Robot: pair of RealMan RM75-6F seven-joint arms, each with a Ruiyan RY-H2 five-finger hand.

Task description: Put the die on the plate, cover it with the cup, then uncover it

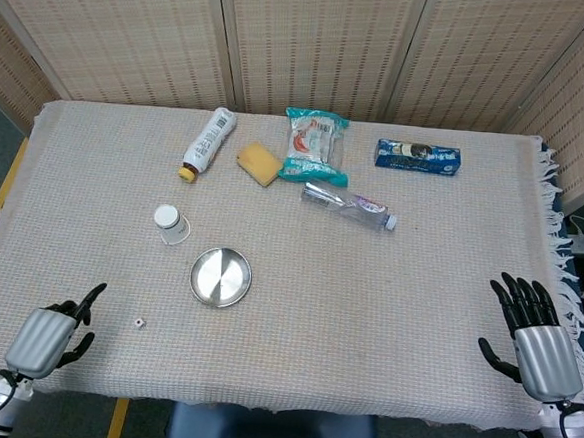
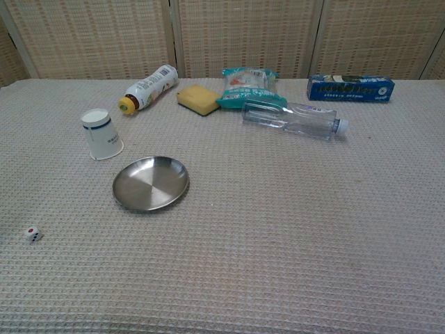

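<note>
A small white die (image 1: pixel 138 323) (image 2: pixel 33 234) lies on the woven cloth near the front left. Behind and to its right sits a round steel plate (image 1: pixel 220 276) (image 2: pixel 151 183) with nothing on it. A white paper cup (image 1: pixel 171 224) (image 2: pixel 102 134) stands upside down behind the plate's left side. My left hand (image 1: pixel 51 335) hovers at the table's front left, left of the die, holding nothing, one finger stretched toward it. At the front right edge my right hand (image 1: pixel 534 336) has its fingers spread and is empty. Neither hand shows in the chest view.
Along the back lie a white bottle with a yellow cap (image 1: pixel 207 143) (image 2: pixel 148 88), a yellow sponge (image 1: pixel 259 163) (image 2: pixel 199 99), a teal snack bag (image 1: pixel 315 145) (image 2: pixel 249 87), a clear water bottle (image 1: pixel 348 205) (image 2: pixel 292 118) and a blue box (image 1: pixel 418 156) (image 2: pixel 350 88).
</note>
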